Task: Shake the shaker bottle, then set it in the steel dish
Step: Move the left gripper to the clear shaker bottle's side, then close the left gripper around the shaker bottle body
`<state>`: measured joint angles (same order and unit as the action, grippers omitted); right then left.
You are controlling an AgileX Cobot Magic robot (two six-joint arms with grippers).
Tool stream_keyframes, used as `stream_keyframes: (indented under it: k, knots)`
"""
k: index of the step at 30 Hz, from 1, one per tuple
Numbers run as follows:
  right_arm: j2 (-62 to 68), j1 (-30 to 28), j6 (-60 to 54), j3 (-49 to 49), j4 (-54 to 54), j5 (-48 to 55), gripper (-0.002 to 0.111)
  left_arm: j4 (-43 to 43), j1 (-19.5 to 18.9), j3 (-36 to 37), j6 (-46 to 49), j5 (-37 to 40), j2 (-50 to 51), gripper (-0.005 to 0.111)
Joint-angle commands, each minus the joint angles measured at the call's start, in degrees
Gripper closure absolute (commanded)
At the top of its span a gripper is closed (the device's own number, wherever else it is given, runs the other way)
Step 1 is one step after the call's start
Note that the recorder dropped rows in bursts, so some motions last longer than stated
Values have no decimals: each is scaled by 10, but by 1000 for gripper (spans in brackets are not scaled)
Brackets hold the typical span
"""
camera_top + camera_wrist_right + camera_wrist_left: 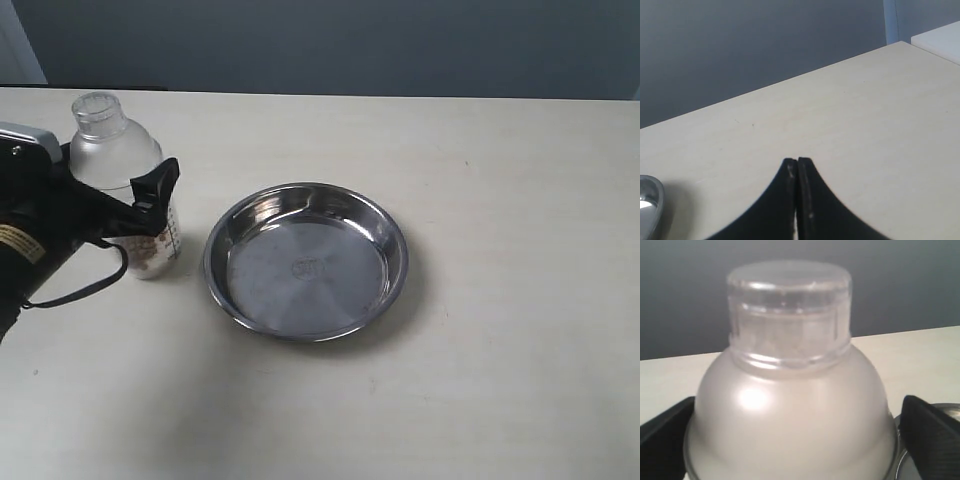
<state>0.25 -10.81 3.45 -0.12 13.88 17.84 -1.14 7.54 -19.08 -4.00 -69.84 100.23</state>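
Shows the shaker bottle (pixel 120 160) upright on the table (pixel 480 400) at the left edge of the exterior frame, with brown pellets (pixel 150 255) in its base. Places the steel dish (pixel 300 290) just right of it, near centre, apart from the bottle. Has the left gripper (pixel 135 200) straddling the bottle below its frosted shoulder, one black finger on each side; cannot tell whether clamped or merely close. Shows the right gripper (pixel 797 167) pressed together above bare table.

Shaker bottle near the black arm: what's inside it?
Small brown pellets lie at the bottom of the shaker bottle, seen through its clear wall. A finger of the left gripper covers the middle, and the frosted shoulder hides anything higher.
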Motion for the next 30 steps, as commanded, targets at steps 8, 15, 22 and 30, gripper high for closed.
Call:
stream_keyframes:
  k: [8,15,22,30]
  knots:
    - [-3,1,-2,1,-4,-4,109,-3,0,14,-17,-1,24,2]
    - [-3,1,-2,1,-4,-4,109,-13,0,14,-32,-1,69,2]
    - [-3,1,-2,1,-4,-4,109,-13,0,14,-30,-1,76,5]
    - [-3,1,-2,1,-4,-4,109,-16,0,9,-40,-1,76,25]
